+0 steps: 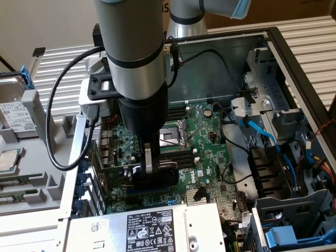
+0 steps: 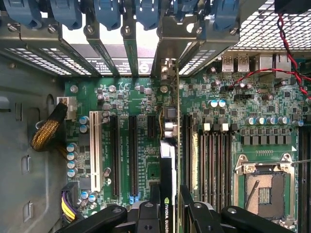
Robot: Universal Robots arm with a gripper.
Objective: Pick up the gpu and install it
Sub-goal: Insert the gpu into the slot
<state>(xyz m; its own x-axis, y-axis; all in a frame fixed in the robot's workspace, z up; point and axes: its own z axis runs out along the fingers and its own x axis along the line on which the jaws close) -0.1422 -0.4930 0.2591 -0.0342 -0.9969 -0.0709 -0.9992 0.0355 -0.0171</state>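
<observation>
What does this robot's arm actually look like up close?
The arm is a thick silver-grey tube with a black band, ending in a black wrist section. A light blue cap covers one joint. A black cable loops beside it. The fingers are black with screws.

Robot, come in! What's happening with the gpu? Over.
Gripper, jaws shut on the gpu. It stands on edge, down at the motherboard slots. Nothing visible in its way.

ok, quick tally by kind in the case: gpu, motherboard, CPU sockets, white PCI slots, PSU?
gpu: 1, held in the gripper
motherboard: 1
CPU socket: 1
white PCI slot: 1
power supply: 1
Total: 5
</observation>
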